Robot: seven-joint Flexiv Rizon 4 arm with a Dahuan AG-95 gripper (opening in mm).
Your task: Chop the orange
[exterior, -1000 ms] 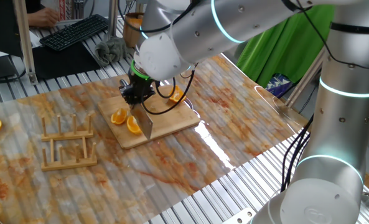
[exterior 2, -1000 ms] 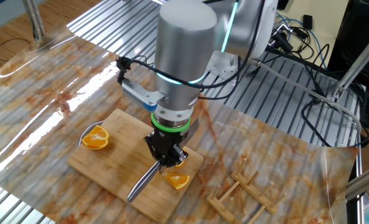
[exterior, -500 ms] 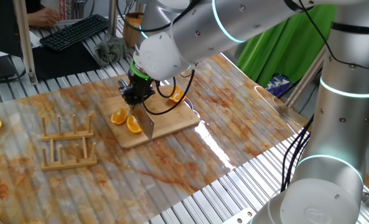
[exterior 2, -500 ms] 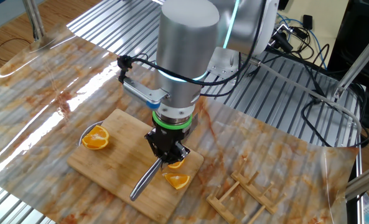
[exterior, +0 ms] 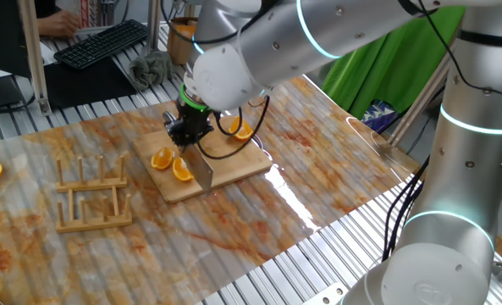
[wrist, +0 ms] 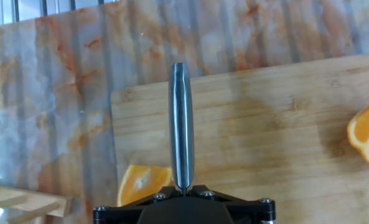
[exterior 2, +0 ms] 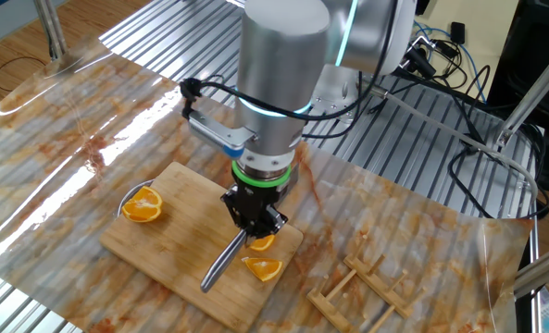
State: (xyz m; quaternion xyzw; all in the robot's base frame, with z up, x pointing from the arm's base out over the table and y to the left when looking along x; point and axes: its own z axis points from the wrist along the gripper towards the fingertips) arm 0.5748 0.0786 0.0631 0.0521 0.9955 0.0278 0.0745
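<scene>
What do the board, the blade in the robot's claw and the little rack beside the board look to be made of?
The cutting board looks like pale bamboo or wood, matte, with visible strips of grain. The knife seems to be brushed steel, grey with a dull sheen. The rack looks like unfinished light wood, built from slats and pegs.

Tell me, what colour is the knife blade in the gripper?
The knife blade is plain silver-grey metal, shown best in one of the fixed views.

A: What is the arm looking like?
B: Fat silver-grey tubes, with cyan rings glowing at the joints and a green ring showing above the black gripper.
A: Any cables?
B: Black ones are looping around the wrist.
</scene>
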